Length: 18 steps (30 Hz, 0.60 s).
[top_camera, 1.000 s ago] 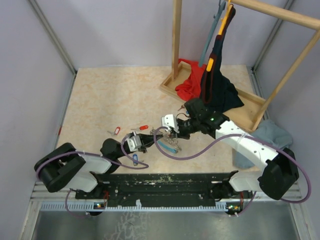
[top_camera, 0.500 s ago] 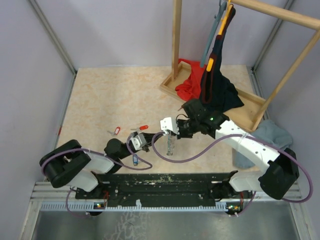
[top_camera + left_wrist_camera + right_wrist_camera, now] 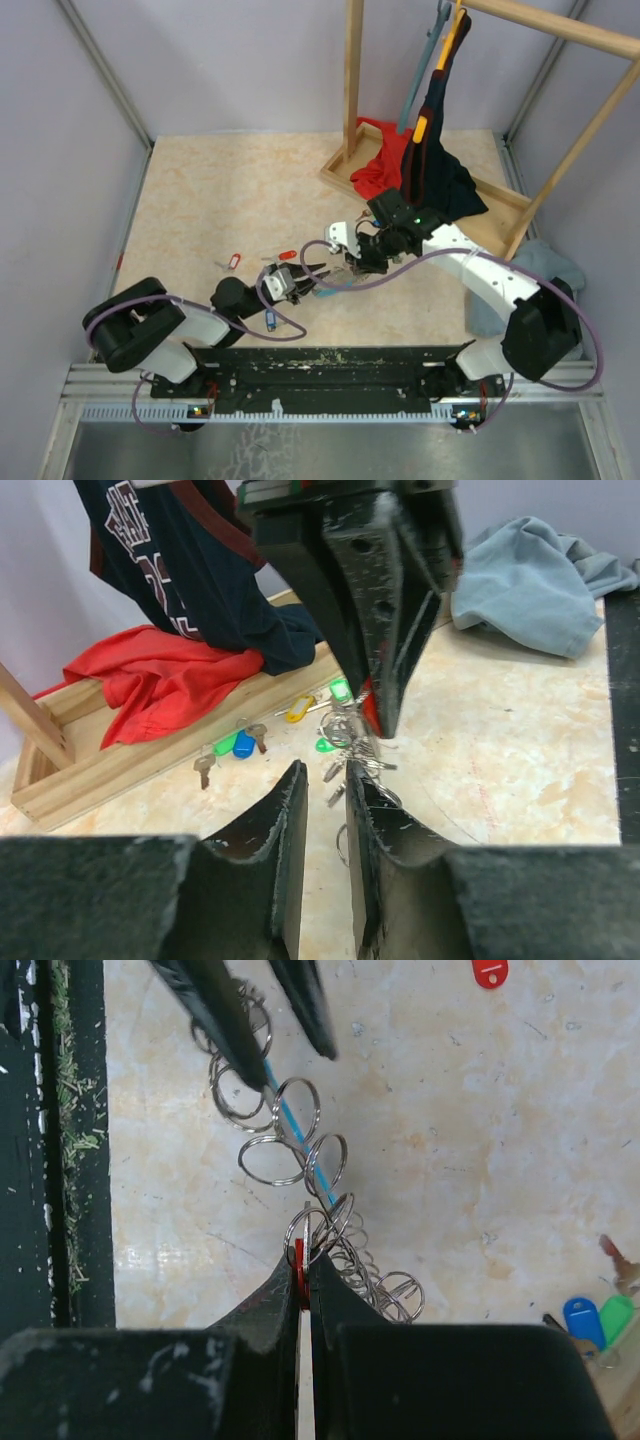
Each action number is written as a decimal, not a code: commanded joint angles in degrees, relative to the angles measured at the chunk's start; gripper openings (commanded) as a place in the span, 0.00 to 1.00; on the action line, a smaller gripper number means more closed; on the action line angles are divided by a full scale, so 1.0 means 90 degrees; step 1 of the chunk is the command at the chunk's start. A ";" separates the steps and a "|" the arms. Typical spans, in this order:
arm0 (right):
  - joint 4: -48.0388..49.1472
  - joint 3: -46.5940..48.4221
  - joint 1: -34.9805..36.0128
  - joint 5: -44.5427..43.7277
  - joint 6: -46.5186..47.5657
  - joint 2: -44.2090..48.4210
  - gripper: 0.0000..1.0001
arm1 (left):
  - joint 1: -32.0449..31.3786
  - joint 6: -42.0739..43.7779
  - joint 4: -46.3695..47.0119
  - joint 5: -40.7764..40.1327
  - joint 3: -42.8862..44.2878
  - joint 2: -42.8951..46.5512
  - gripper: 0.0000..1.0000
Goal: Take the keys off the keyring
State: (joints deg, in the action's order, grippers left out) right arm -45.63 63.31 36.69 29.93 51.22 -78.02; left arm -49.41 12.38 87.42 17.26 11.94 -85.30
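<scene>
The keyring (image 3: 290,1145) is a chain of grey metal rings with a light-blue sleeve, held up in the air by my right gripper. My right gripper (image 3: 303,1252) is shut on a red-tagged key at the chain's end; it shows in the right wrist view. My left gripper (image 3: 322,772) faces it, jaws a narrow gap apart with nothing gripped. In the right wrist view one of its fingers (image 3: 215,1015) lies over the chain's far rings. Loose keys lie around: red tag (image 3: 287,255), red tag (image 3: 234,262), blue tag (image 3: 270,319), yellow tag (image 3: 298,709), green tag (image 3: 228,745).
A wooden rack base (image 3: 500,225) stands at the back right with a red cloth (image 3: 378,165) and a dark garment (image 3: 445,185) on it. A grey-blue cloth (image 3: 545,270) lies at the right. A black rail (image 3: 330,365) runs along the near edge.
My right gripper has swung slightly away from my left gripper. The chain, which hung down from it half a second ago, now stretches between the two grippers.
</scene>
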 commanded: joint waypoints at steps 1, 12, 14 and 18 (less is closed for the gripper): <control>-0.0263 0.0526 -0.0325 0.1219 -0.0218 -0.0278 0.00 | -0.0033 -0.0358 0.1686 0.0287 -0.0208 0.0344 0.30; -0.1110 0.1056 -0.0930 0.2834 -0.0504 -0.1412 0.00 | -0.0028 -0.1636 0.1653 0.0409 -0.0459 0.0917 0.54; -0.1419 0.1229 -0.1026 0.3267 -0.0486 -0.1659 0.00 | -0.0019 -0.1668 0.1595 0.0379 -0.0467 0.0936 0.54; -0.1773 0.1432 -0.1120 0.3923 -0.0711 -0.2215 0.00 | 0.0005 -0.1843 0.1641 0.0367 -0.0573 0.1036 0.55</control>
State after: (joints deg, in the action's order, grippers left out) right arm -57.17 72.29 27.24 54.13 46.83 -94.72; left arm -49.41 -0.80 87.44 20.58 8.01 -77.49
